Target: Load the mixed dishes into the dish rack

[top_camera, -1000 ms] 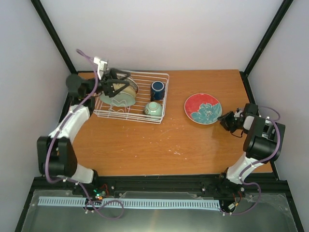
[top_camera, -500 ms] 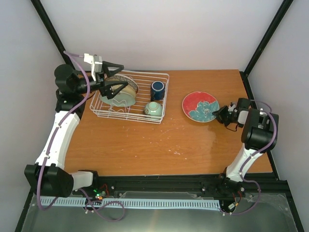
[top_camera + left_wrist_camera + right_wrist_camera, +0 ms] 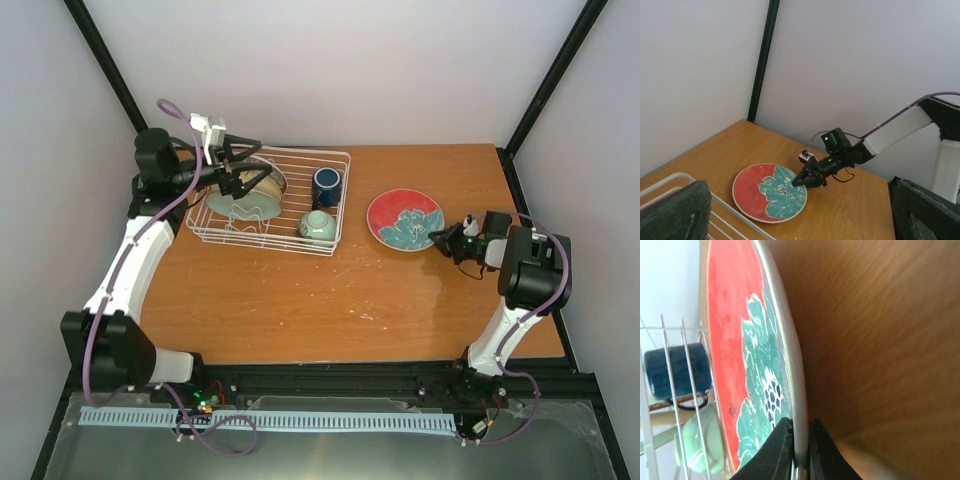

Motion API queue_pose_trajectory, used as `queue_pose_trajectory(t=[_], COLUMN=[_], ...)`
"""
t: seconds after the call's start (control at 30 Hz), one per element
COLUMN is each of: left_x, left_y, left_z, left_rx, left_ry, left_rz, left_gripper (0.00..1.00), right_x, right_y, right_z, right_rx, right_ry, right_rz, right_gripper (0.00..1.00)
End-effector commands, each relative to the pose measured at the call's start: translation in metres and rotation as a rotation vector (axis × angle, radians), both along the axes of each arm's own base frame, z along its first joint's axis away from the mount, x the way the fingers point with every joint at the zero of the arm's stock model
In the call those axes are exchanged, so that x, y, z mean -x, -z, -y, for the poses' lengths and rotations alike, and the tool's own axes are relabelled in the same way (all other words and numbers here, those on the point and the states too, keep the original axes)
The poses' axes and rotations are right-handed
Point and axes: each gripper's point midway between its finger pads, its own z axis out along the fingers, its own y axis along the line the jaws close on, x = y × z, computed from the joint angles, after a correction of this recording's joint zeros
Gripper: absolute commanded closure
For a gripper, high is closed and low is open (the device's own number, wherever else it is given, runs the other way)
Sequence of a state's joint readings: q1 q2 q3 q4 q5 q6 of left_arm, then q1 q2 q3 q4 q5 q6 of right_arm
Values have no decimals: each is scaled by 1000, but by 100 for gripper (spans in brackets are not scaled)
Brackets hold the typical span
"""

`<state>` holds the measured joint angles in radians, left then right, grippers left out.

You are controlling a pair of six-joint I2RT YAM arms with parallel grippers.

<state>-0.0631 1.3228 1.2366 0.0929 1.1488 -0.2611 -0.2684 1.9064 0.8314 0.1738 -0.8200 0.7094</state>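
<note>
Red plate [image 3: 400, 218], one, rim pinched in right jaws; left jaws wide, empty; one mug [image 3: 326, 186] in rack [image 3: 296, 166]

Five dishes are counted in all. One red plate [image 3: 400, 218] is seen on the table [image 3: 300, 300], toward its right edge. One dish rack [image 3: 300, 151] is seen at the far left corner. In its right part one dark blue mug [image 3: 326, 186] and one small mint-green bowl [image 3: 318, 226] are counted. In its left part, two more are seen, a tan dish [image 3: 268, 184] and a pale green dish [image 3: 240, 208]; their kind cannot be told. Two arms are counted, the left arm [image 3: 130, 270] and the right arm [image 3: 530, 270].
</note>
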Motion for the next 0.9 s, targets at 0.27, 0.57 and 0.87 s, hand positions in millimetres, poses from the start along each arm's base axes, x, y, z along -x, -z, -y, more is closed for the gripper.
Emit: queue_pose_trajectory(t=[0.27,0.57,0.87], left_x=[-38,-32,-9], left_y=[75,95,127], left_z=[57,85,133], left_rx=[-82,-132,-173], left_ry=[92,141,287], left_rz=[-274,-391,-508], left_gripper=[1,0,1], right_x=[27,50,74], right_y=[-136,-220,-282], right_z=[-27,-39,-52], right_rx=[-24,-21,-10], right_ry=[-101,-158,-211], right_rz=[332,515,656], right_gripper=[97,97,97])
